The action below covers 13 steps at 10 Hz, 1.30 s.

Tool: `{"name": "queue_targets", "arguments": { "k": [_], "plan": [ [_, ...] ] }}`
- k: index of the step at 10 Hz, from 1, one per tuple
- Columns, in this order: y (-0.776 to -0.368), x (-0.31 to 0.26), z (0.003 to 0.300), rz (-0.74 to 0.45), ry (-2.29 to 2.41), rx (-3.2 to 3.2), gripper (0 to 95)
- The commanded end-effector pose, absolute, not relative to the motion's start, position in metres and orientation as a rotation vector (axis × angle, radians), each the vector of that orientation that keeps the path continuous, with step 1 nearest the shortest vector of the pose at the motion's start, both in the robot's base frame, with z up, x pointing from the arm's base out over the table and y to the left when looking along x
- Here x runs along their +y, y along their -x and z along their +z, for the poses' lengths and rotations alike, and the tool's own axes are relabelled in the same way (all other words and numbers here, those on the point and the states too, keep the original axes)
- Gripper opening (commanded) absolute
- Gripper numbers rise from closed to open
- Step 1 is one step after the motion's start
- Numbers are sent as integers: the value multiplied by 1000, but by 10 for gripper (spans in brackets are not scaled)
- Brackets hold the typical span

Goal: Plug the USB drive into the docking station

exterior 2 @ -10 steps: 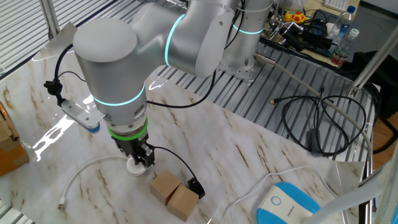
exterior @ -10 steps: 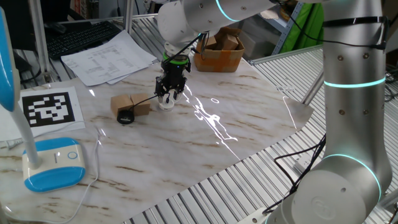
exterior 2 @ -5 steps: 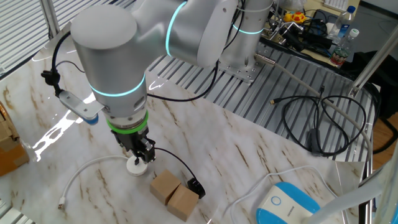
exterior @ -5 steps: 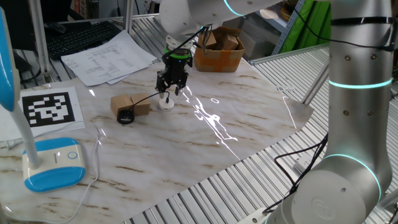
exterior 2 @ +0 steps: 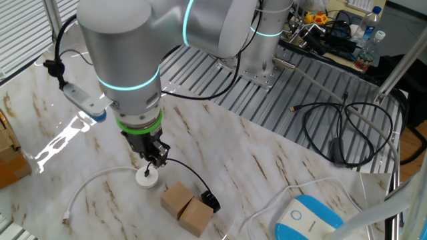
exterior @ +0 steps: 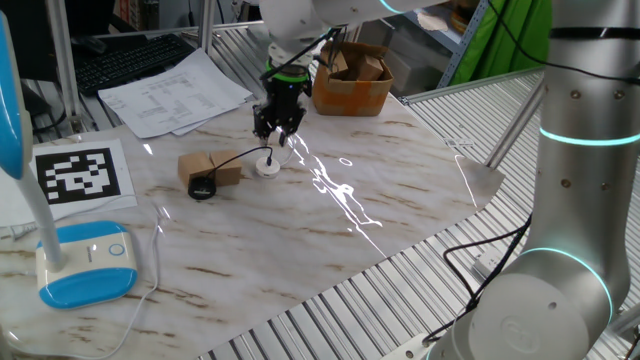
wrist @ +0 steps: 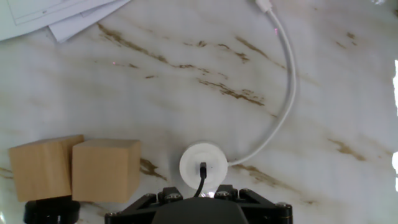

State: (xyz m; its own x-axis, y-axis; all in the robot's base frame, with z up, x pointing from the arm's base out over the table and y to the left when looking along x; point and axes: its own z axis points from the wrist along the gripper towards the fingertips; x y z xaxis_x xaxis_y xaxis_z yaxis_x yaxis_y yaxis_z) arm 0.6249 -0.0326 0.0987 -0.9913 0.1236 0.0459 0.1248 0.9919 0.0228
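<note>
From where I stand the job looks about done: the tiny dark plug on its thin black cable, the USB drive [wrist: 203, 167], sits upright in the darker centre of the small flat white round disc that serves as the docking station [wrist: 203, 166], low and centre in the hand view, and I see no gap between plug and socket there. The black two-finger hand [exterior: 277, 128] hangs straight above the disc, clear of it, in the upper middle of one fixed view; in the other fixed view the hand [exterior 2: 153, 152] is just over the docking station [exterior 2: 147, 177] at lower left. Its fingers look empty, though whether they are parted or closed I cannot tell, since the hand view shows only the dark base at the bottom edge. So the thing the task turns on lies directly beneath the hand, its long axis vertical, in line with the fingers. The black cable [exterior: 235, 158] runs away to the left in one fixed view to a small black round puck [exterior: 201, 187] that touches two tan wooden blocks [wrist: 74, 169], which stand just beside the disc. A white cable [wrist: 283, 99] curls off the disc toward the upper right of the hand view. I judge the open room to be upward and toward the bare marble counter [exterior: 330, 230] at the right; the blocks and black cable crowd the left side, so any sideways drift there might snag the lead and tug the plug loose.
</note>
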Motion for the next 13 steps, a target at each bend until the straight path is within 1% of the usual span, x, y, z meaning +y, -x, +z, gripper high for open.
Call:
{"name": "queue_targets", "arguments": {
  "k": [1,4,5,6,7,10,13],
  "plan": [
    [-621,-31,111,-49,201,-3091,380],
    [-616,-24,129,-49,243,-3089,380],
    [-613,-19,140,-49,241,-3089,190],
    [-611,-17,144,-47,229,-3090,190],
    [-608,-15,151,-48,189,-3092,0],
    [-601,-15,163,-72,156,-3093,0],
    [-599,-12,166,-72,86,-3108,0]
  ]
}}
